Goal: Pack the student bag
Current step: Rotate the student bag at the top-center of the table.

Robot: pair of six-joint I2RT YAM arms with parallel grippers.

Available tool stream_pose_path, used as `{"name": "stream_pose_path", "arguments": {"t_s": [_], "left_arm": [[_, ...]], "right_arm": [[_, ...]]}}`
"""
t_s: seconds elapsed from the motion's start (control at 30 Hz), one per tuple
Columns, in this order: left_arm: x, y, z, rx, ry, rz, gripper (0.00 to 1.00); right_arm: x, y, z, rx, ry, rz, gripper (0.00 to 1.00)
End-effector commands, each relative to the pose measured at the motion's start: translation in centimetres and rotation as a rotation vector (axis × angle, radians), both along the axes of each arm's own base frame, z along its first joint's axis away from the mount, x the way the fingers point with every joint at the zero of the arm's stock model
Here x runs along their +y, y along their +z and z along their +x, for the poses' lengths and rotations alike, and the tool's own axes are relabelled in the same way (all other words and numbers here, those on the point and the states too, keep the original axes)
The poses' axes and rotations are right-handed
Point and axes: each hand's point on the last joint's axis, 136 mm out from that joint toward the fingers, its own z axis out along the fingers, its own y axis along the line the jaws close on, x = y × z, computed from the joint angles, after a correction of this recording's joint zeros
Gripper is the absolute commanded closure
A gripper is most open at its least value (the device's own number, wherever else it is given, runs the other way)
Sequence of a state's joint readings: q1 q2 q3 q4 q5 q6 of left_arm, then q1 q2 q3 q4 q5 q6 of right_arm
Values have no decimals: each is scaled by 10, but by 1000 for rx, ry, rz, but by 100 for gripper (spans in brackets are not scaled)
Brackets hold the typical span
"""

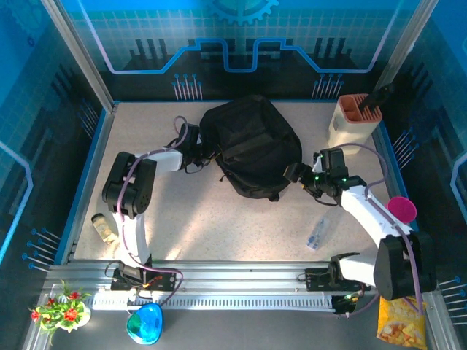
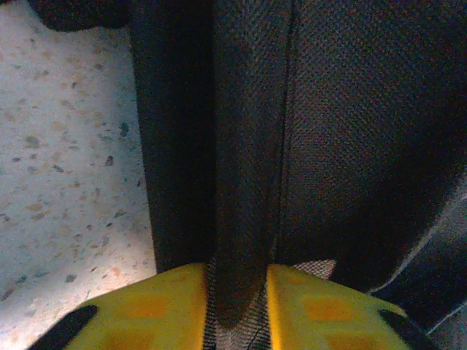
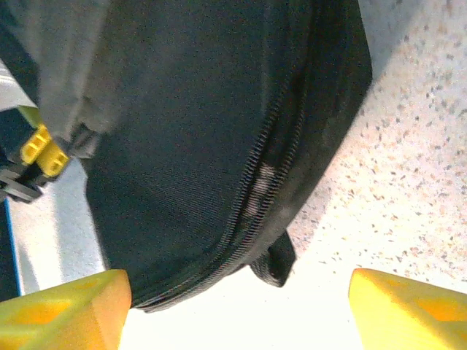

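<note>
Evidently the left pincer [image 2: 237,310] was clamped on a fold of the black bag [image 1: 252,146], at the bag's left edge. Right pincer [image 3: 233,313] was spread wide, gripping nothing, just beside the bag's right side, facing its zipper [image 3: 255,182]. Bag lay on the bench [image 1: 190,219], middle, toward the far side.
</note>
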State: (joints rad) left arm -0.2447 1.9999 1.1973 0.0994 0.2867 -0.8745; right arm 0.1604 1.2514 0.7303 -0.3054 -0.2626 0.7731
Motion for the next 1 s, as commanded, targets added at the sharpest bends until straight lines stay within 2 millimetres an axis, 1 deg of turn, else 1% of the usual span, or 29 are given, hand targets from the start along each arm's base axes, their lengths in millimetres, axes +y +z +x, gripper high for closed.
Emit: {"name": "stream_pose_path", "arguments": {"t_s": [0.0,0.07,0.13,0.27,0.33,0.37,0.47,0.53,0.57,0.63,0.73,0.77,0.83,0.9,0.97], "left_arm": [[-5,7,11,-21,-13,-57,82],[-7,12,12,-38,-19,-61,91],[-6,20,11,-61,-23,-60,100],[0,41,2,-107,-21,-56,100],[4,56,-6,-141,-13,-57,100],[5,67,-9,-162,-10,-58,100],[12,86,-24,-190,-2,-48,100],[14,94,-37,-186,-4,-50,100],[15,97,-43,-184,-6,-48,100],[19,97,-55,-172,5,-46,100],[22,95,-68,-160,8,-49,100],[23,93,-70,-155,7,-47,100],[23,92,-75,-150,3,-43,100],[24,90,-77,-148,2,-42,100],[24,89,-78,-147,3,-43,100]], "right_arm": [[7,-18,-4,36,45,-14,24],[11,-23,-1,48,59,-10,28],[15,-27,4,46,78,-4,35],[15,-38,17,57,87,-30,44],[16,-45,26,68,96,-46,48],[16,-48,30,69,102,-54,50],[16,-59,51,70,117,-92,53],[21,-52,75,34,143,-100,54],[26,-52,84,30,160,-93,54],[35,-46,105,-6,188,-89,53],[42,-37,127,-38,215,-103,50],[40,-35,129,-36,211,-116,48],[35,-22,130,-55,204,-147,43],[26,-7,122,-72,186,-184,38],[17,6,108,-81,168,-228,34]]}}
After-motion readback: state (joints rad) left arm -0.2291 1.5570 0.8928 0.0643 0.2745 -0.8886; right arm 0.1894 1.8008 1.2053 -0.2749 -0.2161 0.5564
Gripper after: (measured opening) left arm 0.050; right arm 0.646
